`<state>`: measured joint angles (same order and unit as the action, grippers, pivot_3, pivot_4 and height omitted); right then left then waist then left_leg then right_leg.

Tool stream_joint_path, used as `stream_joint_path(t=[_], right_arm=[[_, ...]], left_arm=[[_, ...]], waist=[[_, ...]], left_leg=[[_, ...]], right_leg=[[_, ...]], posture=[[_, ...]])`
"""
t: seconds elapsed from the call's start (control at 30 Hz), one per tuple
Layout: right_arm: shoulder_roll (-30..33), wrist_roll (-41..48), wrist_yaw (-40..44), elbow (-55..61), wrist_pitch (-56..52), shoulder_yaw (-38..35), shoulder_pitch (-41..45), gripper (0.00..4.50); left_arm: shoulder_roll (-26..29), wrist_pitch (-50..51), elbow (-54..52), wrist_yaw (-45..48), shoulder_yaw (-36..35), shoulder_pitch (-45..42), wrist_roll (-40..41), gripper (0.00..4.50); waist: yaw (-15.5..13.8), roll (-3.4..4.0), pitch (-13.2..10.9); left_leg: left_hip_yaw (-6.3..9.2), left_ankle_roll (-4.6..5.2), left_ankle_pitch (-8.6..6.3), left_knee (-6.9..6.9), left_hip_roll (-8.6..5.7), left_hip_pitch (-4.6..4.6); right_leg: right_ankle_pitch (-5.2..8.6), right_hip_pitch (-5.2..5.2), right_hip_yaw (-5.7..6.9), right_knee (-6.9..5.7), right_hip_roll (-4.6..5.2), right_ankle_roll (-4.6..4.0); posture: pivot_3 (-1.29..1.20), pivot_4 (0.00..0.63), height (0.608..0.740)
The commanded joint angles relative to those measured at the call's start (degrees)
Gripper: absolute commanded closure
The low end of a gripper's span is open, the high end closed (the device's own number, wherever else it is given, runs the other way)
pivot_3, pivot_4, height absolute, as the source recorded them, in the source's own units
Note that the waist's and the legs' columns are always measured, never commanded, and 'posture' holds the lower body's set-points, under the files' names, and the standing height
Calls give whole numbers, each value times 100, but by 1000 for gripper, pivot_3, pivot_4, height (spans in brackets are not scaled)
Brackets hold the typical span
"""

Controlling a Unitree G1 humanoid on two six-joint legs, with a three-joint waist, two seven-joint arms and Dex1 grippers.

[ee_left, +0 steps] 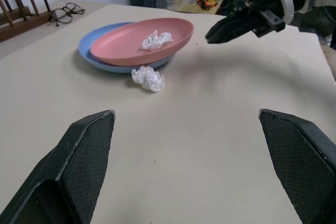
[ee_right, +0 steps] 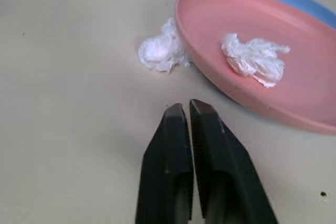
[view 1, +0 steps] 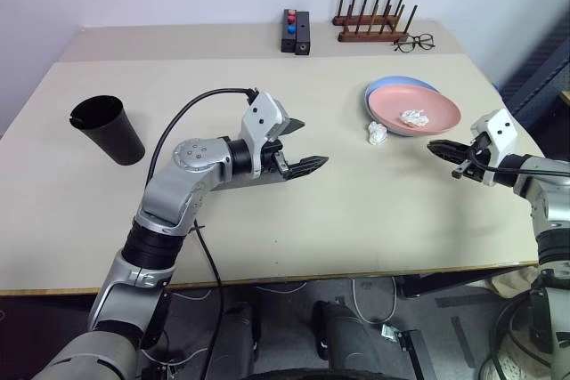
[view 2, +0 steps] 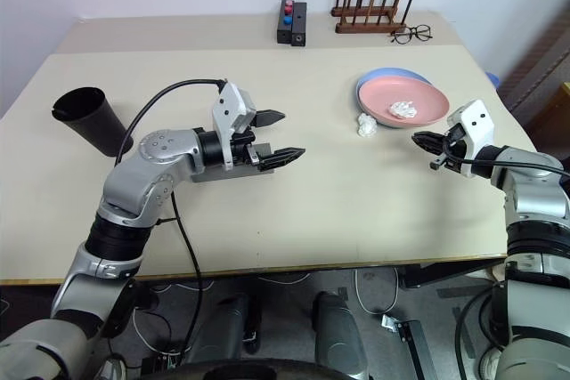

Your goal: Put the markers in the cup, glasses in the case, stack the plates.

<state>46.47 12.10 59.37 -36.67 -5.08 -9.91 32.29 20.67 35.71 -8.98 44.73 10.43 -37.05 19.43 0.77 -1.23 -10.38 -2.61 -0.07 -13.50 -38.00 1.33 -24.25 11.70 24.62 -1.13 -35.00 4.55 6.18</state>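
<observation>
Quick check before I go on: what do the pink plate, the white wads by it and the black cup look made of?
Pink plate: smooth, matte plastic by its look, uniform colour and soft sheen. White wads: crumpled tissue or paper, creased and ragged. Black cup: probably plastic, thin-walled with a dull finish, though that is less certain.

Upper right of my view, a wooden rack [view 1: 371, 17] is standing beside clear spectacles [view 1: 414, 42]; a crumpled tissue [view 1: 377, 133] is lying mid-right on the tabletop [view 1: 374, 220].
</observation>
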Motion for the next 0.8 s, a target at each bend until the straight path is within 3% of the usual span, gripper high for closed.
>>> stream_joint_path(t=[0.03,0.43,0.8], right_arm=[[75,-112,-105,-247,210,-2,257,4457],[-595,-937,-997,-2615,1441,519,1673,4457],[-691,-943,-1297,-2998,1927,372,2020,4457]], left_arm=[[-27,-31,-133,17,-32,-84,75,0],[151,260,-502,-84,-144,77,117,0],[181,390,-665,-272,-149,187,224,0]], waist=[[0,0,0],[15,1,-1],[25,1,-1]], left_leg=[[0,0,0,0,0,0],[0,0,0,2,0,0],[1,0,0,2,-1,0]], right_leg=[[0,0,0,0,0,0],[0,0,0,0,0,0],[-1,0,0,0,0,1]], posture=[[0,150,740],[0,150,740],[0,150,740]])
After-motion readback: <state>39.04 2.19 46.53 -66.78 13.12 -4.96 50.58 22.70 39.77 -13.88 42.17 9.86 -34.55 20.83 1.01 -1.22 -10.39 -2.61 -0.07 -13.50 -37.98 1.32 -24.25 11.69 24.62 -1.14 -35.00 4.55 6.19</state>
